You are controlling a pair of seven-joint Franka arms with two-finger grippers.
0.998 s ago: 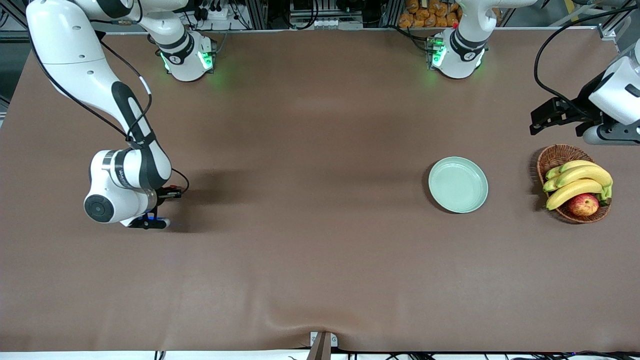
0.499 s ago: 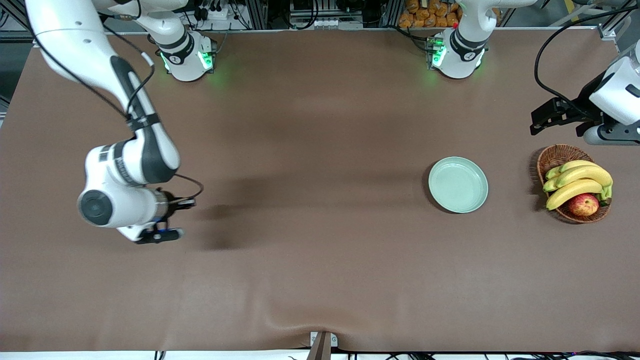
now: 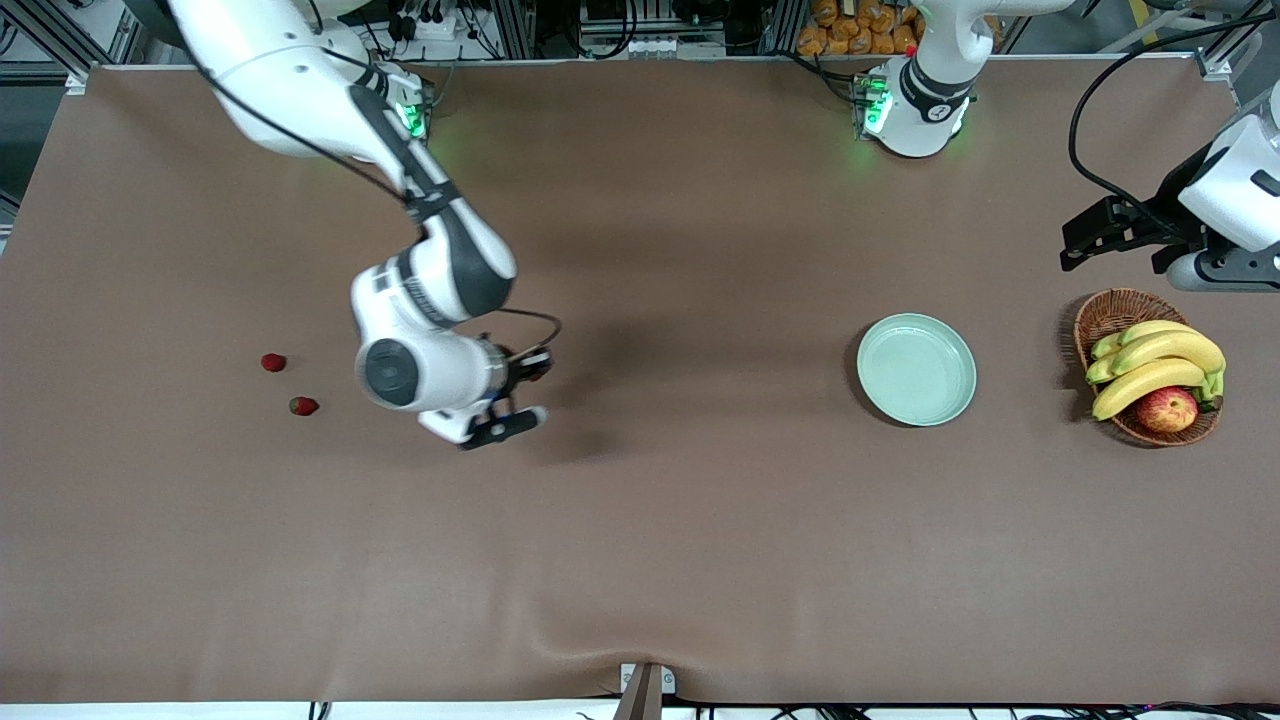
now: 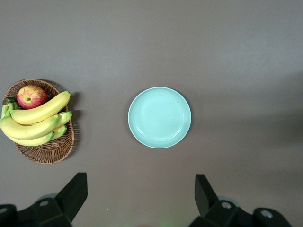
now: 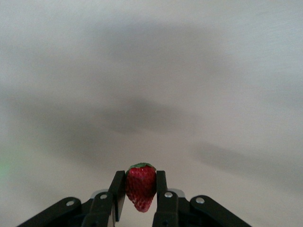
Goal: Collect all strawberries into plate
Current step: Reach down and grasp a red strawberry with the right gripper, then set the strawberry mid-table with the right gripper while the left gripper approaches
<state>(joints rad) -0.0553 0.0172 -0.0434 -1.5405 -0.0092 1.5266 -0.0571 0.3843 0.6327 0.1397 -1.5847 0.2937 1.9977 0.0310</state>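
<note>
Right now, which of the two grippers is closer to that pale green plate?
The left. The left gripper waits open beside the basket, toward the left arm's end, near the plate. The right gripper, holding a strawberry, is over bare table much farther off.

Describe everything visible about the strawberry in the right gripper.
The held strawberry is small, red and seeded, with a green leafy cap. The right gripper is shut on it, one finger against each side, cap pointing away from the wrist. It hangs clear above bare brown table, between the two loose strawberries and the plate. Nothing else touches it.
</note>
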